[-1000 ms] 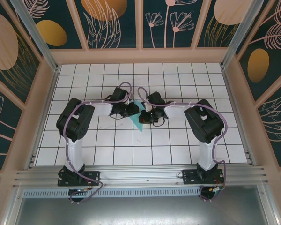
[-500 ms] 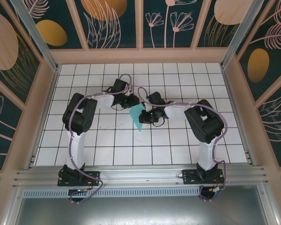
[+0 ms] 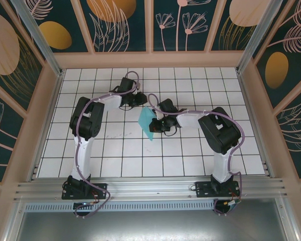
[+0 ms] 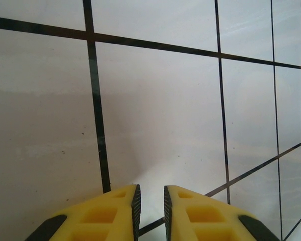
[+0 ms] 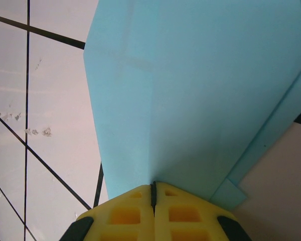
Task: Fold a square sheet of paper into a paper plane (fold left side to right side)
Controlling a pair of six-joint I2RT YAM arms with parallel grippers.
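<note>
Pinching the turquoise paper plane [image 5: 190, 90], the right gripper [image 5: 153, 187] has its yellow fingers [image 5: 125, 216] pressed flat together, and the folded paper comes out from between their tips. From the grip the paper widens away from the wrist camera. A crease runs up its middle, and a narrower folded layer shows along its right edge. Beneath it lies the white tiled table [image 5: 40, 125], crossed by black grid lines and marked with a few faint scuffs at the left.

From above, this claw sits near the middle of the table, with the plane just to its left. The plane's wide end points toward the far side and its tip toward the arm bases. Whether the paper lies flat on the tiles or is lifted at the held side is hard to tell from that height.

The left gripper [image 4: 150, 193] is released: a narrow gap stands between its yellow fingers, nothing is in it, and bare tiles lie below. In the overhead view it hangs beyond the plane's far left corner, apart from the paper.
</note>
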